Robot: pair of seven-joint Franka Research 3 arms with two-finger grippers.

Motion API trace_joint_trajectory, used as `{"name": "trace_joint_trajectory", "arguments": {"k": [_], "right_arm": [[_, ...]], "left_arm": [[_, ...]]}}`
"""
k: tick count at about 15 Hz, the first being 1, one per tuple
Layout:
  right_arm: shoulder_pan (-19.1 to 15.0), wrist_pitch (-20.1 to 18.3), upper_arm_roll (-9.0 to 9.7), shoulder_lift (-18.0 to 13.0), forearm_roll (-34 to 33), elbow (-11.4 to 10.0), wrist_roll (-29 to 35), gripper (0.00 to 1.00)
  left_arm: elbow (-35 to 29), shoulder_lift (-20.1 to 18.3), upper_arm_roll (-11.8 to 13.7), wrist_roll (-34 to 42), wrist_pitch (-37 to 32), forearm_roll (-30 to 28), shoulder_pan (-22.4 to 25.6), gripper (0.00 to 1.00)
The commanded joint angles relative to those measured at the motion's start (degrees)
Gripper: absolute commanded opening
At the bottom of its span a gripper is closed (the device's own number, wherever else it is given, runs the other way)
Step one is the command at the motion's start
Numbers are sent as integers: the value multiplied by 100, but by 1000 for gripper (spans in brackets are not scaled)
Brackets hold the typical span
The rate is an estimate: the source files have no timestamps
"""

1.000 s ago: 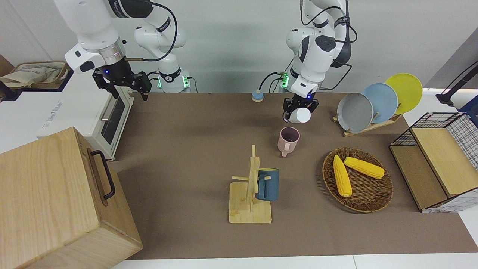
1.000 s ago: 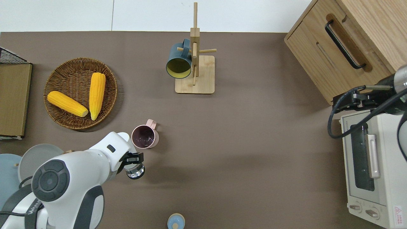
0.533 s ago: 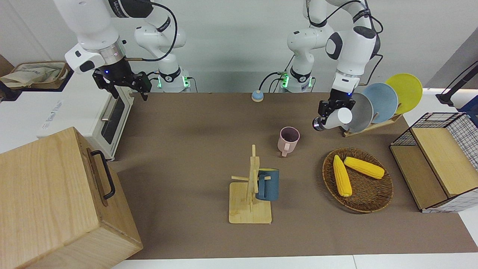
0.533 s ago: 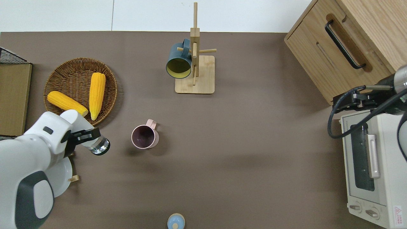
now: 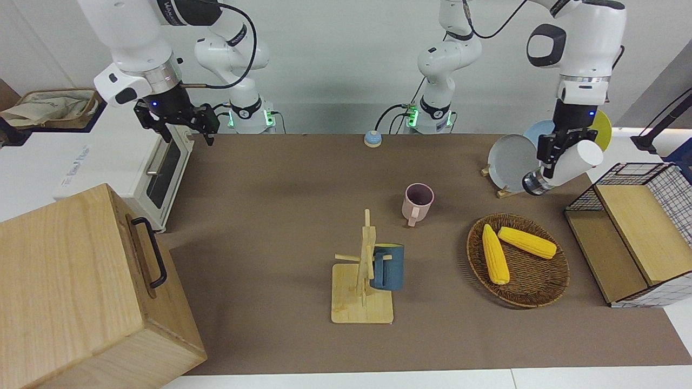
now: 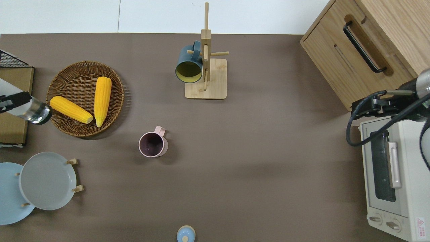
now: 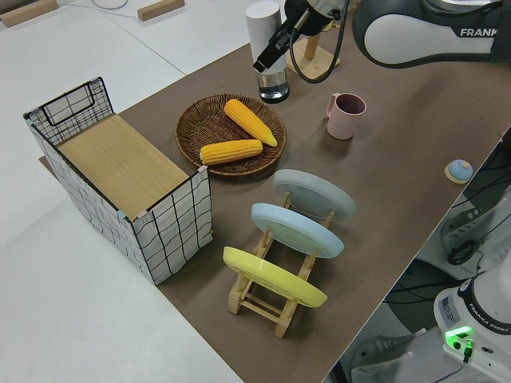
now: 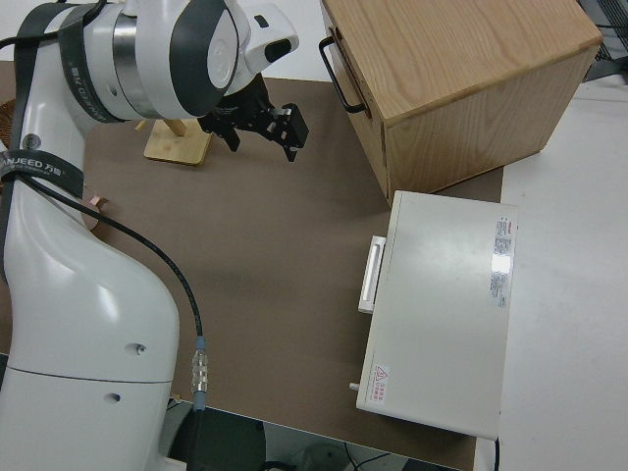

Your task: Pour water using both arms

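Apparently done pouring, the left end effector point(image 5: 557, 156) pinches the tilted bottle point(image 5: 562, 167), clear of the pink mug point(image 5: 418, 202); right arm parked.

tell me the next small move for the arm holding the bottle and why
Probably carry the bottle toward the wire crate and set it down upright. The left end effector holds it tilted over the table between the wicker basket and the crate, well away from the pink mug, so pouring looks finished. The right arm is parked.
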Motion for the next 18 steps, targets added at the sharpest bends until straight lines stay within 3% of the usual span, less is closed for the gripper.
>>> {"name": "trace_joint_trajectory", "arguments": {"k": [1, 6, 10, 13, 18], "right_arm": [[-51, 43, 18, -99, 114, -106, -88, 992], [-51, 43, 18, -99, 114, -106, -88, 992], [-51, 43, 18, -99, 114, -106, -88, 992], [-51, 34, 18, -99, 114, -106, -88, 992], [-51, 43, 18, -99, 114, -106, -88, 992]], "left_arm": [[967, 623, -35, 540, -122, 200, 375, 0], [2504, 1572, 18, 1288, -780, 200, 658, 0], [3121, 2117, 184, 1885, -772, 191, 790, 0], [3183, 2355, 413, 2412, -623, 121, 877, 0], [3183, 2689, 405, 3309, -35, -607, 1220, 0]]}}
